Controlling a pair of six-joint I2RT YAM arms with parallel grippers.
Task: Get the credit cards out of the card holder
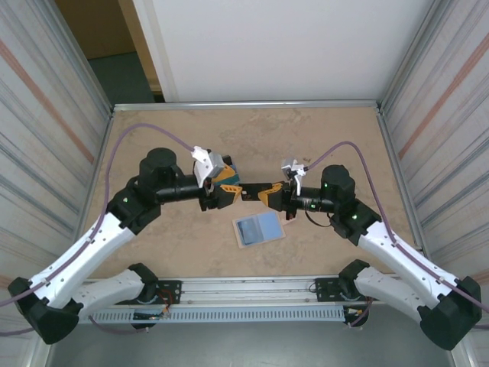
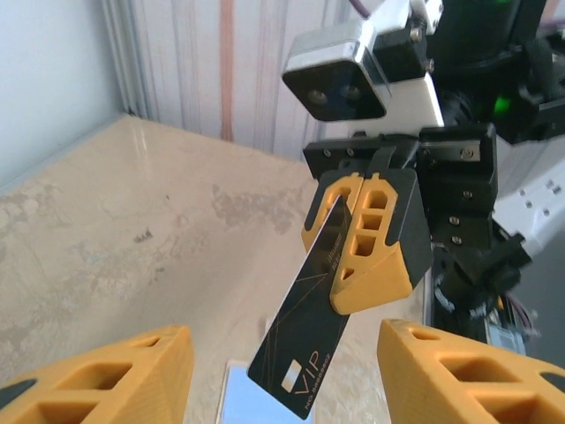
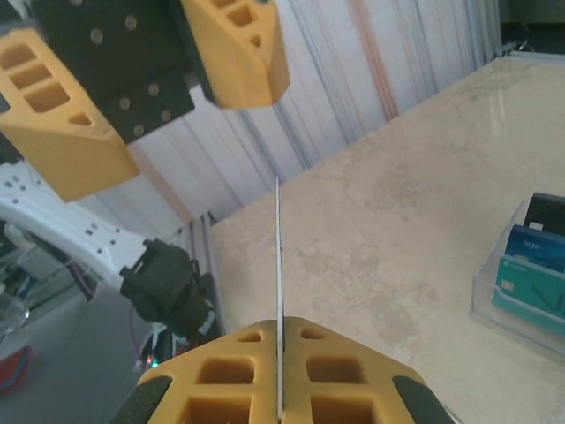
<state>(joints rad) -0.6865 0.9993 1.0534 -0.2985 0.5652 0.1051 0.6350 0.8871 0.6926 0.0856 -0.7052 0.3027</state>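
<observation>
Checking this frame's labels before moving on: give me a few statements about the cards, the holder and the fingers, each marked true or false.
1. The right fingers are shut on a black card. True.
2. The left fingers also clamp that card. False: they stand open on either side of it and do not touch it.
3. The card holder sits on the table, with no fingers touching it. True.
4. The card holder is empty. False: a blue card and a teal card stand in it.
</observation>
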